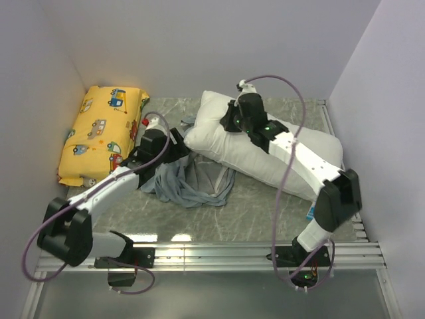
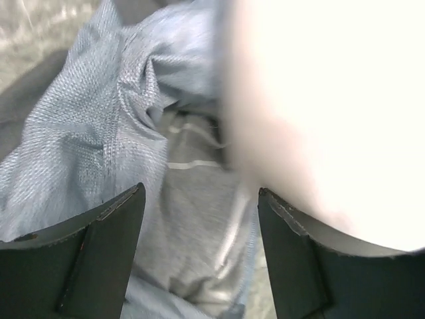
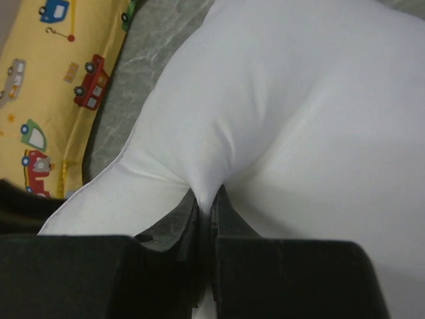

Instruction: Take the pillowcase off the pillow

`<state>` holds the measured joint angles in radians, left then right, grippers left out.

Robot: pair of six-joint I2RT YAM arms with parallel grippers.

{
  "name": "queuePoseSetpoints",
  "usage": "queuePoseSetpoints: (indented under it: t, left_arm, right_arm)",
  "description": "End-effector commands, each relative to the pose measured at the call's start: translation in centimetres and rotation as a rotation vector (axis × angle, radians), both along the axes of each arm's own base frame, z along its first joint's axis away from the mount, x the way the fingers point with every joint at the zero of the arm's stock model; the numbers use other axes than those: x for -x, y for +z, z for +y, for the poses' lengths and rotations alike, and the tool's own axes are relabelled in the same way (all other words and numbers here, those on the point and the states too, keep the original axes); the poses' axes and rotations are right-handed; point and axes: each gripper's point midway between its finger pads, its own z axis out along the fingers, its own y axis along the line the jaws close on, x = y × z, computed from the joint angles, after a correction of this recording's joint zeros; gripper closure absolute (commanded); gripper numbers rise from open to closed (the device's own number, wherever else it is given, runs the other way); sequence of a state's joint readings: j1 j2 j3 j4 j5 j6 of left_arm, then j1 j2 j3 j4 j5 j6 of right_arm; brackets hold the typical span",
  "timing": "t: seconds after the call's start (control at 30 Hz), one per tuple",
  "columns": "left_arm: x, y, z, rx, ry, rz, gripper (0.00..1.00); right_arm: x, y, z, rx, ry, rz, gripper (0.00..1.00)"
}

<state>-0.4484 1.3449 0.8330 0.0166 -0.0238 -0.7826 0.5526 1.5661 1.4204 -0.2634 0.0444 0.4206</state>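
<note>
The white pillow lies bare across the middle and right of the table. The grey pillowcase lies crumpled in a heap on the table at the pillow's left end, off the pillow. My right gripper is shut on a pinch of the pillow's fabric near its far left corner. My left gripper is open and empty, its fingers hovering over the pillowcase right beside the pillow's edge.
A yellow vehicle-print cushion lies at the back left against the wall, and shows in the right wrist view. White walls enclose the table on three sides. A small blue tag shows near the right arm's base.
</note>
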Motion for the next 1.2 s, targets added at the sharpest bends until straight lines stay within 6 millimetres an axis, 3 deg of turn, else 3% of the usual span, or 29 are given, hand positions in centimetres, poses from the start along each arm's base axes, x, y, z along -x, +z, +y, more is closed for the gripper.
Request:
queuePoseSetpoints:
  t: [0.0,0.07,0.13,0.2,0.23,0.27,0.3,0.33,0.37,0.4,0.47,0.6,0.7,0.73,0.77,0.8,0.83,0.87,0.9,0.97,1.17]
  left_arm:
    - [1.3,4.6,0.7,0.038,0.018,-0.107,0.26]
    - [2.3,4.9,1.7,0.012,0.042,-0.098,0.26]
    - [3.1,6.5,2.4,0.011,0.05,-0.132,0.25]
    - [4.0,7.8,3.1,0.0,0.057,-0.156,0.25]
    - [4.2,8.2,3.4,-0.005,0.056,-0.162,0.24]
    - [4.6,8.8,3.7,-0.02,0.054,-0.171,0.24]
    - [5.0,10.0,4.1,-0.016,0.061,-0.201,0.24]
    - [5.3,10.4,4.3,-0.019,0.061,-0.211,0.23]
    - [5.6,11.1,4.7,-0.024,0.067,-0.228,0.22]
    - [6.1,11.6,5.3,-0.029,0.083,-0.237,0.21]
    - [6.6,12.7,5.8,-0.022,0.096,-0.265,0.19]
    - [7.7,14.0,6.5,-0.02,0.095,-0.303,0.18]
    - [8.4,14.1,7.0,-0.03,0.1,-0.303,0.17]
    - [8.5,14.2,7.0,-0.028,0.093,-0.309,0.17]
    - [8.6,14.1,7.0,-0.031,0.087,-0.318,0.16]
    - [8.9,14.4,7.1,-0.024,0.083,-0.333,0.16]
    - [9.0,14.4,7.1,-0.022,0.078,-0.339,0.16]
    - [9.1,14.4,7.0,-0.021,0.07,-0.346,0.16]
    - [9.2,14.4,7.0,-0.018,0.067,-0.351,0.16]
    - [9.3,14.3,6.7,-0.012,0.055,-0.358,0.16]
    - [9.3,14.1,6.3,0.023,0.045,-0.371,0.16]
  right_arm:
    - [-2.8,0.3,2.8,-0.123,0.015,-0.064,1.0]
    - [-3.1,-3.5,3.2,-0.117,0.005,-0.003,1.0]
    - [-3.1,-5.6,3.9,-0.127,0.023,0.047,1.0]
    - [-2.9,-6.0,4.4,-0.134,0.043,0.06,0.96]
    - [-2.7,-5.8,4.4,-0.134,0.045,0.057,0.89]
    - [-2.5,-5.7,4.0,-0.119,0.033,0.054,0.69]
    - [-2.3,-5.3,3.6,-0.115,0.025,0.047,0.59]
    - [-1.9,-3.4,3.1,-0.124,0.019,0.015,0.49]
    - [-1.4,-2.8,2.5,-0.107,0.017,0.012,0.34]
    - [-0.6,-0.3,1.8,-0.122,0.016,-0.029,0.29]
    - [0.5,1.7,0.6,-0.116,0.001,-0.069,0.04]
    - [4.4,6.5,-2.2,-0.142,-0.002,-0.14,0.03]
    - [6.7,5.6,-4.2,-0.135,-0.025,-0.144,0.02]
    - [8.2,7.2,-5.5,-0.157,-0.042,-0.195,0.02]
    - [9.0,5.2,-6.3,-0.136,-0.059,-0.173,0.02]
    - [9.6,4.8,-7.2,-0.13,-0.081,-0.175,0.02]
    - [11.0,5.8,-8.3,-0.152,-0.096,-0.212,0.02]
    - [11.5,4.3,-9.2,-0.129,-0.118,-0.198,0.01]
    - [12.7,4.6,-10.1,-0.136,-0.128,-0.219,0.01]
    - [13.5,2.5,-11.5,-0.1,-0.164,-0.196,0.0]
    - [15.2,1.2,-13.6,-0.066,-0.201,-0.211,0.0]
